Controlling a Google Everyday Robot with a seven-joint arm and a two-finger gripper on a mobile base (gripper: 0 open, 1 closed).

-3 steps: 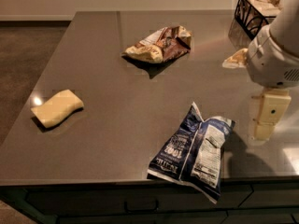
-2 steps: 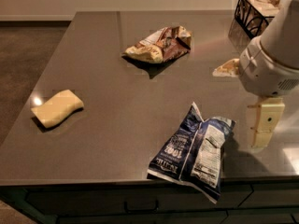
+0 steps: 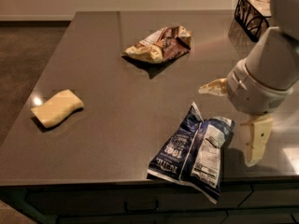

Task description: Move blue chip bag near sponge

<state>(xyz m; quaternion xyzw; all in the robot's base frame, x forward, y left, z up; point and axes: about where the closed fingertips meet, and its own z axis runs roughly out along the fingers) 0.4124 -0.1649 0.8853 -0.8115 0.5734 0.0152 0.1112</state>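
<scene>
- The gripper is hanging just right of the blue chip bag, fingers spread wide apart, gripping nothing.
- The bag is lying at the table's front edge, long axis running diagonally, one corner poking over.
- The sponge is sitting well apart, far left.

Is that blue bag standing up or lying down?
Lying down: the blue bag rests flat at the table's front edge, label panel up, one corner overhanging. The gripper, open, hangs beside it.
</scene>
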